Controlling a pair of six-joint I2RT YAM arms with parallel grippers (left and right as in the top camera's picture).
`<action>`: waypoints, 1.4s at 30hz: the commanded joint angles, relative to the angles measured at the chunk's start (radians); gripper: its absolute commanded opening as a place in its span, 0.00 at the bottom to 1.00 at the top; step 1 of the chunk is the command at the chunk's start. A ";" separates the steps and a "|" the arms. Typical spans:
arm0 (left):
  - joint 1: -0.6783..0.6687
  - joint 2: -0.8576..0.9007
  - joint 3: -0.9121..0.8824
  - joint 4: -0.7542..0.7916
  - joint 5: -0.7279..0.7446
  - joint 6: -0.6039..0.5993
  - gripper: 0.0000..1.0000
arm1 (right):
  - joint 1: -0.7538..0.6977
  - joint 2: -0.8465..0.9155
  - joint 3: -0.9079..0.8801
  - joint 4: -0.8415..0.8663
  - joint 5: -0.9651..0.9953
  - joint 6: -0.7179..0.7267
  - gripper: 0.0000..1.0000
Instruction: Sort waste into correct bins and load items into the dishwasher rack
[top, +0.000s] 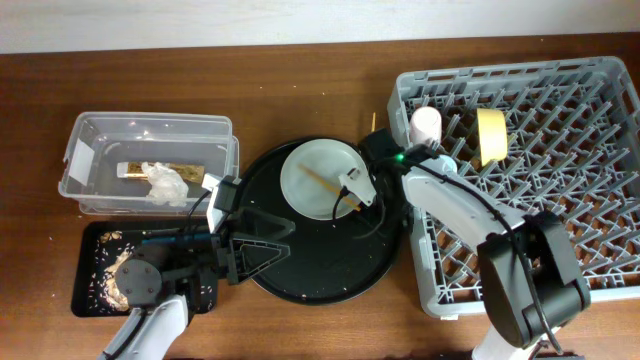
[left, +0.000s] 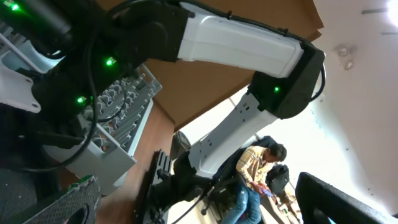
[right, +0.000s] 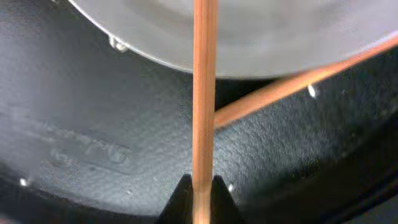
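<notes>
Plainly the right gripper (right: 199, 191) pinched one chopstick (right: 204, 93), its long axis running to twelve o'clock across the white plate (right: 261, 31); seen from overhead, the dishwasher rack (top: 590, 180) lay at its three o'clock.

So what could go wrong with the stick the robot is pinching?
1. The right arm's jaws seem to pinch the held chopstick near one end, with most of its length sticking out. It might swivel or slip out when lifted.
2. It crosses over the second chopstick beside the white plate. Moving it could drag or flick that one across the round black tray.
</notes>
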 joint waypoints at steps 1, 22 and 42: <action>0.006 -0.005 0.007 0.018 0.004 0.019 0.99 | -0.005 -0.043 0.149 -0.124 -0.141 0.019 0.04; 0.006 -0.005 0.007 0.018 0.004 0.019 0.99 | -0.491 -0.235 0.051 -0.428 -0.166 0.318 0.04; 0.006 -0.005 0.007 0.018 0.004 0.019 0.99 | -0.275 -0.235 0.051 -0.225 -0.553 0.472 0.37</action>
